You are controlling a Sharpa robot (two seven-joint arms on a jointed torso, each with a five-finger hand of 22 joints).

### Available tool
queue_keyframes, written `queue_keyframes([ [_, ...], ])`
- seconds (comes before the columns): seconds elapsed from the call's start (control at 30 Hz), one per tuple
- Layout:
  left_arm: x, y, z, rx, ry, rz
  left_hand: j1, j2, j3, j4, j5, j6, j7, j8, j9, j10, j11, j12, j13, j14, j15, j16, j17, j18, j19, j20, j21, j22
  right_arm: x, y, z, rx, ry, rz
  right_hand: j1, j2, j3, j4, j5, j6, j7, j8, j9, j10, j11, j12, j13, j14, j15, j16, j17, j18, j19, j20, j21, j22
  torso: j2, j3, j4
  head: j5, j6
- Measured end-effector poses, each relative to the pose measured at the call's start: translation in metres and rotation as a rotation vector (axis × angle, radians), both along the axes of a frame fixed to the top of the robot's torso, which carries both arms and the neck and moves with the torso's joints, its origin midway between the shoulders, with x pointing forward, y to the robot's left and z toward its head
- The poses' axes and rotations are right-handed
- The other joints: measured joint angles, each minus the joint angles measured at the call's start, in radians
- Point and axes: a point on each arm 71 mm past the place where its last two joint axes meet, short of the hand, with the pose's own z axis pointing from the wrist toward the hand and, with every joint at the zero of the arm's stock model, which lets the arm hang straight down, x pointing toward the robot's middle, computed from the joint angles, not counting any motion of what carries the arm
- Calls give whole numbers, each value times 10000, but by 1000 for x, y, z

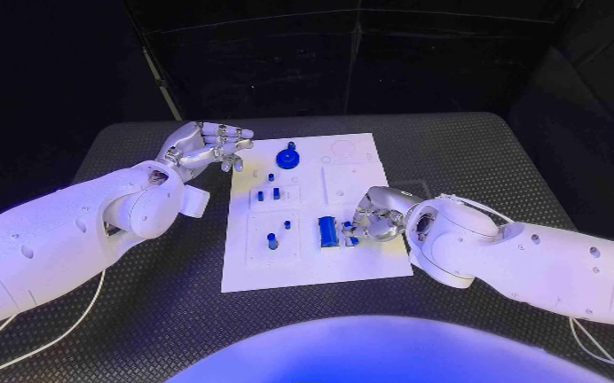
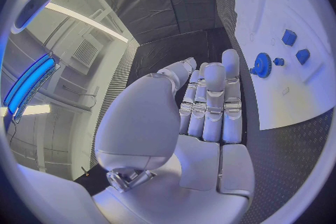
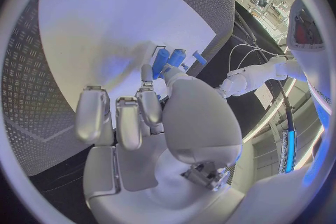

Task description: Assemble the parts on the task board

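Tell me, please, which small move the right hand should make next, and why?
Probably close on the blue cylinder and lift it: the right hand is already at that part on the task board, but the grip looks unsure. The left hand hovers open beside the board.

Head cam looks down; wrist cams close, all share task board (image 1: 313,214).

Task board (image 1: 365,263) mid-table (parts (image 1: 271,194) on it) between both hands.
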Motion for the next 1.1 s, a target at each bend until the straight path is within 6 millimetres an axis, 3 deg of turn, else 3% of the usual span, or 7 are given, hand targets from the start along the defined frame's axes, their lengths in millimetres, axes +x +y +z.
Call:
queue_keyframes([
  [0.23,0,0,0,-3,5,-7,-46,46,0,0,0,0,0,0,0,-36,37,0,-1,0,0,0,0,0,0,0,0,0,0,0,0,-92,-25,26,-208,57,-347,-8,528,36,-37,31,74,36,-36,0,0,0,0,0,0,0,0,0,0,1,0,1,-9,-7,0],
  [0.73,0,-1,0,-8,15,-26,-46,46,0,0,0,0,0,0,0,-36,36,0,-1,0,0,0,0,-1,0,0,0,2,3,3,-2,-228,-142,87,-578,57,-1043,21,518,37,-37,55,167,35,-36,0,0,0,1,0,-2,0,-1,1,-43,-21,0,-4,-5,-17,0],
  [1.1,0,-1,0,-5,24,-30,-46,46,0,0,0,0,0,0,0,-35,36,0,-2,0,0,0,0,-1,0,0,0,3,3,3,-2,-319,-197,140,-675,154,-1507,21,84,36,-37,55,214,35,-35,-1,0,0,2,0,-2,1,-1,1,-43,-39,-7,-5,-3,-14,0],
])
